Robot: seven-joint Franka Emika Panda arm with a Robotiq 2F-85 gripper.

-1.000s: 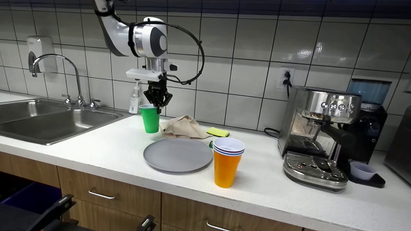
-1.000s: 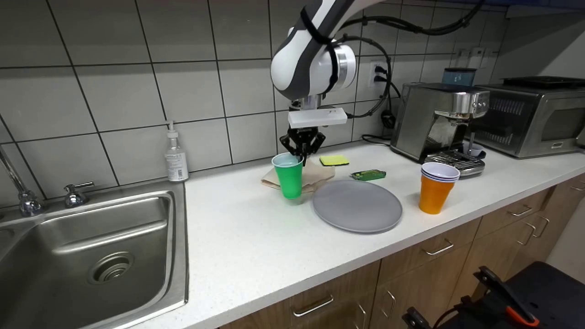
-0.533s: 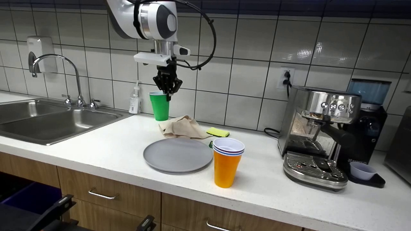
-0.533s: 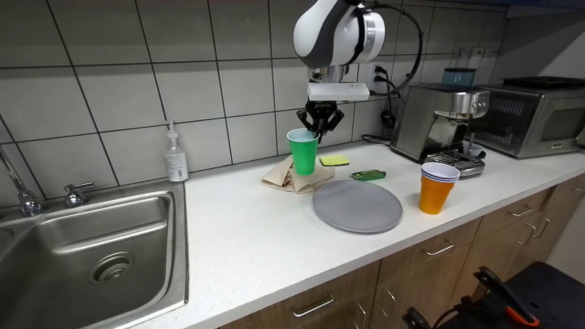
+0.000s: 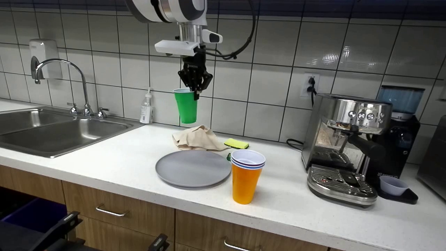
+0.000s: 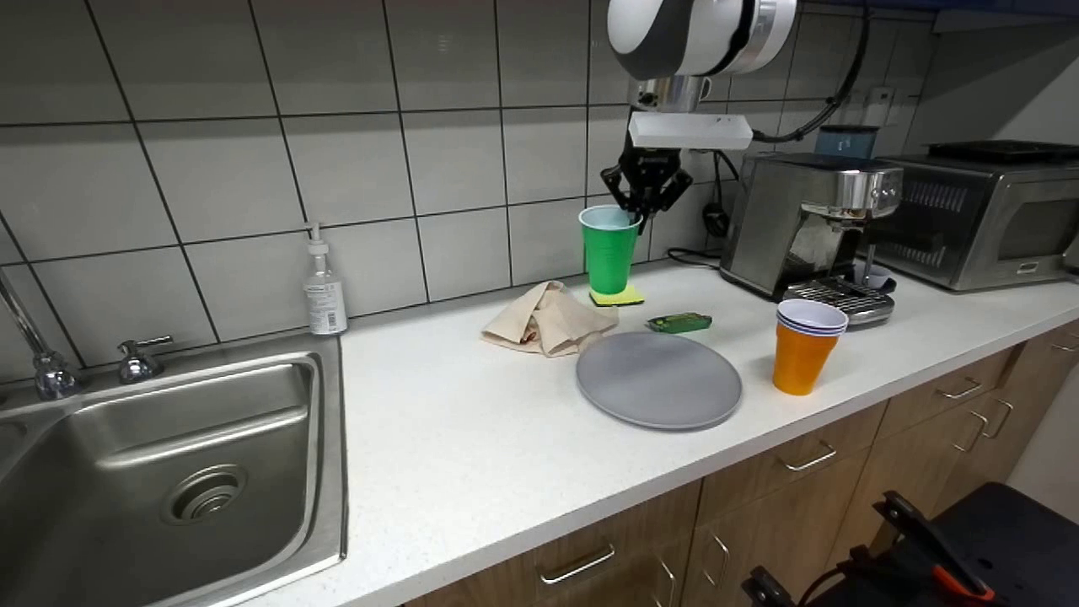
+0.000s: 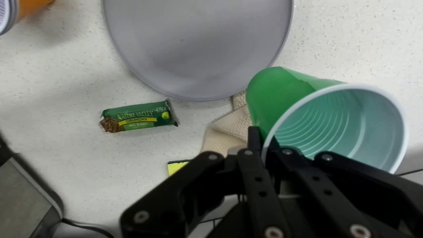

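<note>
Gripper: pinched narrow on the wall of the green cup, 1 finger inside, 1 outside
Green cup: mouth up, slightly tilted, in the air above the counter, toward its back edge
Cloth: beige, crumpled, near the back edge, below the green cup in the wrist view
Sponge: yellow, flat, near the back edge, beside the cloth
Bar: green wrapper, flat, just off the back-edge side of the plate
Plate: gray, round, flat, nearer the front edge than the cloth
Orange stack: nested cups, mouths up, near the front edge
Bottle: upright, at the back edge, by a corner of the sink
Sink: 2 basins, at 1 end of the counter
Coffee machine: toward the opposite end
Oven: beyond the coffee machine
</note>
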